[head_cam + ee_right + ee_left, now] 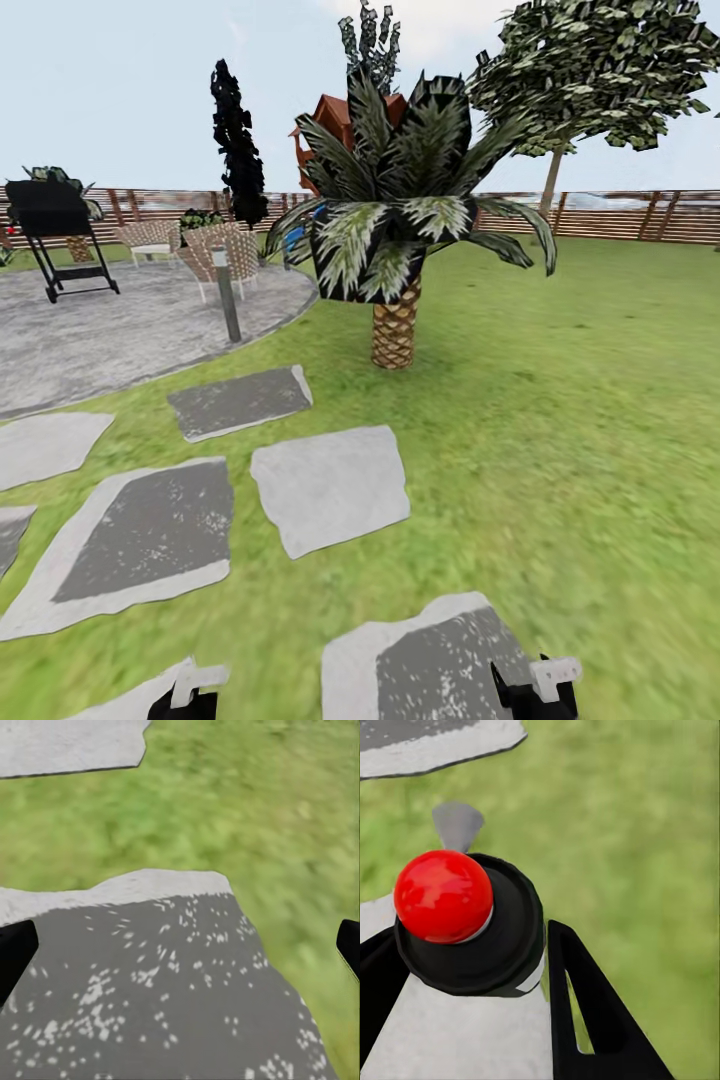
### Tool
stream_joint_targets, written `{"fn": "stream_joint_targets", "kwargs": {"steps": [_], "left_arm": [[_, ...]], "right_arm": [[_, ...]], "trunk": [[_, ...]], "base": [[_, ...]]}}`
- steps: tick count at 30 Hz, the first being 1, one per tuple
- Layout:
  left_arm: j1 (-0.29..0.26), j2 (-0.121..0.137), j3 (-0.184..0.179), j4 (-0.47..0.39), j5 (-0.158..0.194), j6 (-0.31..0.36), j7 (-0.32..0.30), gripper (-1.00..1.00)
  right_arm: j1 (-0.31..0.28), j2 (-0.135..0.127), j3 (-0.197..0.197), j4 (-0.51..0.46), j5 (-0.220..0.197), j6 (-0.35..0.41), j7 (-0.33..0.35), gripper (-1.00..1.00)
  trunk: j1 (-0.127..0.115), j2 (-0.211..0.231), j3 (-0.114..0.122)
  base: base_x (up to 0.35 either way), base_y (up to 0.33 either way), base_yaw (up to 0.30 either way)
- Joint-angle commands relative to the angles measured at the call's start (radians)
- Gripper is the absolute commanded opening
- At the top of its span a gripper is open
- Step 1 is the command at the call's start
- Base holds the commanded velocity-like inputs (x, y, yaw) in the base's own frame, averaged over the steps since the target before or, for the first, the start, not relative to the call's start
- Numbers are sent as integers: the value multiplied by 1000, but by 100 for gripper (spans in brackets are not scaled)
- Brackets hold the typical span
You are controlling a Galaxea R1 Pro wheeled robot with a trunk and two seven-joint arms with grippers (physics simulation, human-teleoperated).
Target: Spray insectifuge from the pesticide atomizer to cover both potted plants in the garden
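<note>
Bright, even daylight with almost no cast shadows; the lawn (560, 420) looks soft and smeared, and the wrist views are blurry.

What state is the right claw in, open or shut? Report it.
Open. In the right wrist view its two black fingertips sit at opposite edges, far apart, with nothing but a grey stepping stone between them.

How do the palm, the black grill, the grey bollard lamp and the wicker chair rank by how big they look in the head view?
1. Palm, by far the largest.
2. Black grill.
3. Wicker chair and bollard lamp look alike in height; unranked.
The grill and chair stand farther off, so true sizes stay unsure.
</note>
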Motion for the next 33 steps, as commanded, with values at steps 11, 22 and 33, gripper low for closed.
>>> {"fn": "stream_joint_targets", "kwargs": {"steps": [11, 22, 33], "left_arm": [[-1, 0, 4, 2, -11, -4, 4, -100], [-1, 0, 4, 2, -11, -4, 4, -100], [5, 0, 4, 2, -11, -4, 4, -100]], "right_arm": [[-1, 0, 5, 1, -11, -3, 8, 100], [-1, 1, 5, 1, -11, -3, 8, 100], [-1, 1, 5, 1, -11, -3, 8, 100]], "trunk": [[0, 0, -1], [0, 0, -1], [0, 0, -1]], "base": [[340, 0, 0], [340, 0, 0], [340, 0, -220]]}}
